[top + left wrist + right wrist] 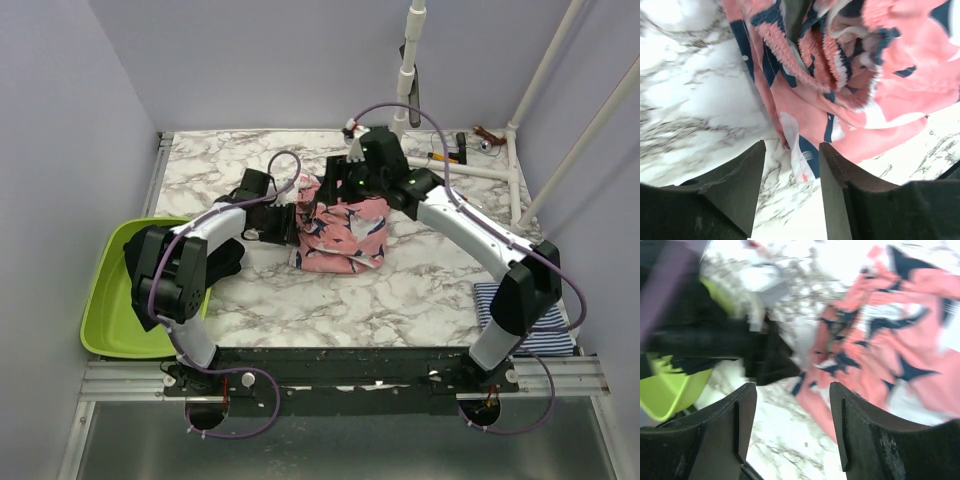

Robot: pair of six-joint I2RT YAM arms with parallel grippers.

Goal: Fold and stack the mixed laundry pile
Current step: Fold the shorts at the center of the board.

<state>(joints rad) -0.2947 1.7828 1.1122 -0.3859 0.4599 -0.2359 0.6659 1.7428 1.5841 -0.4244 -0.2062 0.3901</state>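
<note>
On the marble table (pixel 400 290), wrist and top views show left pincer (pixel 792 145) and right pincer (pixel 792 385) gaping beside the pink garment (pixel 345 235).

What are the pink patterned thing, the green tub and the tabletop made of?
The pink garment looks like soft cloth: it crumples and has a gathered, ruffled band. The green tub seems to be smooth moulded plastic with a slight sheen. The tabletop shows grey marble veining; real stone or printed surface, I cannot tell.

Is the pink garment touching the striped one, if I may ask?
Apart: the top view shows bare marble table between the pink garment and the striped garment.
</note>
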